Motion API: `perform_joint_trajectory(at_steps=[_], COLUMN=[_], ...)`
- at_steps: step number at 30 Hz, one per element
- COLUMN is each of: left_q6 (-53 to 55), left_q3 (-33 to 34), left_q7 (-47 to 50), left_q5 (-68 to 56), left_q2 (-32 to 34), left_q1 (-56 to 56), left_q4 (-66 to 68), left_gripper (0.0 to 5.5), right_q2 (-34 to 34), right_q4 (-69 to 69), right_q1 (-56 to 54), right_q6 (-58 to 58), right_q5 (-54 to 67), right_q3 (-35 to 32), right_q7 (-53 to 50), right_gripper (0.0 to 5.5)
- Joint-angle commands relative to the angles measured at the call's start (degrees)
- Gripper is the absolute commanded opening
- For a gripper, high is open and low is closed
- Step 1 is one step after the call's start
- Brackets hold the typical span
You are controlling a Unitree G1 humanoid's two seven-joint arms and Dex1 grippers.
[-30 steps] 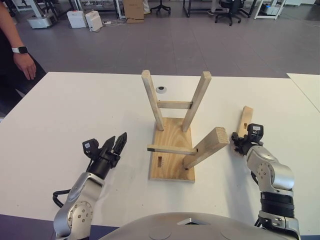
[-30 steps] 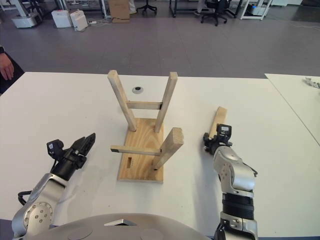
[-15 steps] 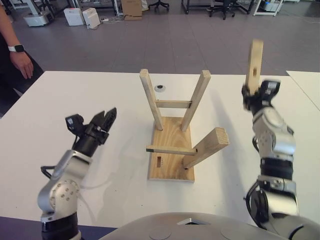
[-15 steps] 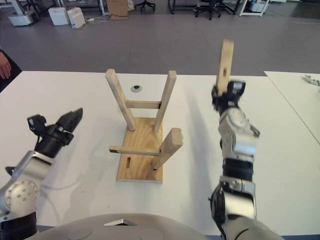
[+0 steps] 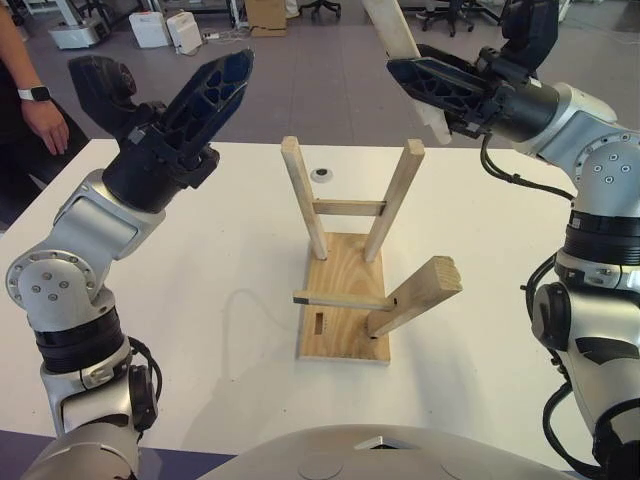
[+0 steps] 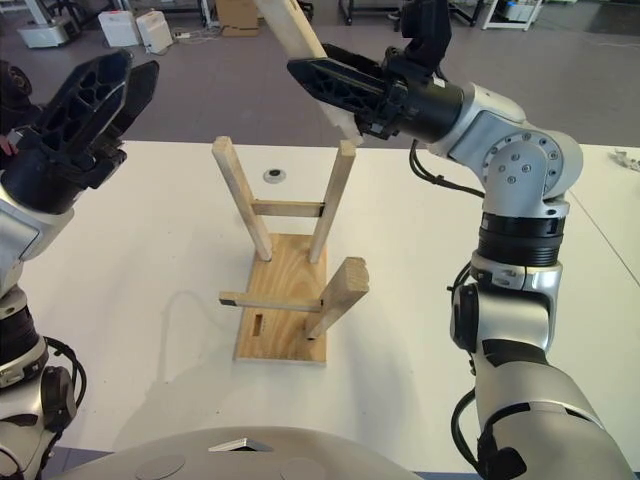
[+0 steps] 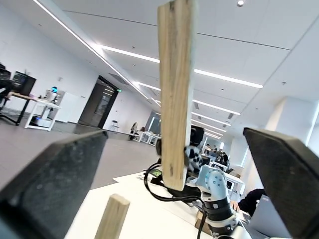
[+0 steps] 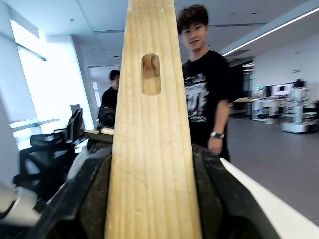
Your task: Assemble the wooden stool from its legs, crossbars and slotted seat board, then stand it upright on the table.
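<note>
**A:** where was the last leg at that moment? and the claws?

**B:** right claw (image 5: 420, 85) was clamped round the leg (image 5: 390, 25), high above the far end of the board (image 5: 345, 270), tilted. Left claw (image 5: 215, 90) was up off the board's left side, fingers (image 7: 50, 184) spread wide, nothing in it. Board lay flat with two legs (image 5: 305, 200) standing at its far end. The third leg (image 5: 415, 295) leaned at its near right corner, with a crossbar (image 5: 340, 299) poking toward the near left

**A:** so how would you have done it?

**B:** my guess: aim for the empty slot (image 5: 319, 323) at the board's near left. Turn the leg so its hole (image 8: 151, 73) faces the crossbar's free end and get it upright first. Then lower it slow so the bar and slot seat together. I'd have used the left claw to steady that leaning leg, otherwise it probably would've tipped
</note>
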Motion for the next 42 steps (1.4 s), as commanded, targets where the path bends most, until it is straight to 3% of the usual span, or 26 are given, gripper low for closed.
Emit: perform_joint_trajectory(at_steps=[1,9,25,33,36,40,42], left_q6=[0.9,-0.6,-2.0,-1.9,-1.4,1.2,4.1], left_q3=[-2.4,-3.3,-5.2,-3.1,-2.0,2.8,8.9], left_q7=[-1.0,-1.6,0.5,0.4,-0.1,-2.9,-5.1], left_q5=[0.1,2.1,2.2,2.0,2.1,1.6,2.3], left_q2=[1.0,0.0,-2.6,-0.2,1.6,9.0,16.4], left_q1=[-4.3,-6.6,-7.4,-6.9,-7.6,-7.0,-3.8], left_q4=[0.8,2.0,0.7,2.2,3.2,4.5,5.6], left_gripper=[5.03,5.03,2.14,2.04,2.03,2.03,2.03], right_q2=[-2.8,-3.9,-1.7,1.7,3.1,0.2,-3.5], right_q4=[1.9,1.3,0.0,4.5,5.0,4.9,5.6], right_q1=[-2.8,-3.9,-4.2,-6.6,-6.6,-4.8,-0.4], right_q6=[3.5,8.7,13.6,14.2,12.3,5.4,0.1], right_q5=[-1.4,-0.9,0.6,0.6,0.2,-3.1,-4.6], right_q3=[5.2,8.6,7.2,3.3,1.1,-4.9,-13.5], right_q7=[7.8,15.1,13.8,6.5,3.2,-2.8,-7.9], right_gripper=[2.05,2.05,2.05,2.05,2.76,3.23,3.23])
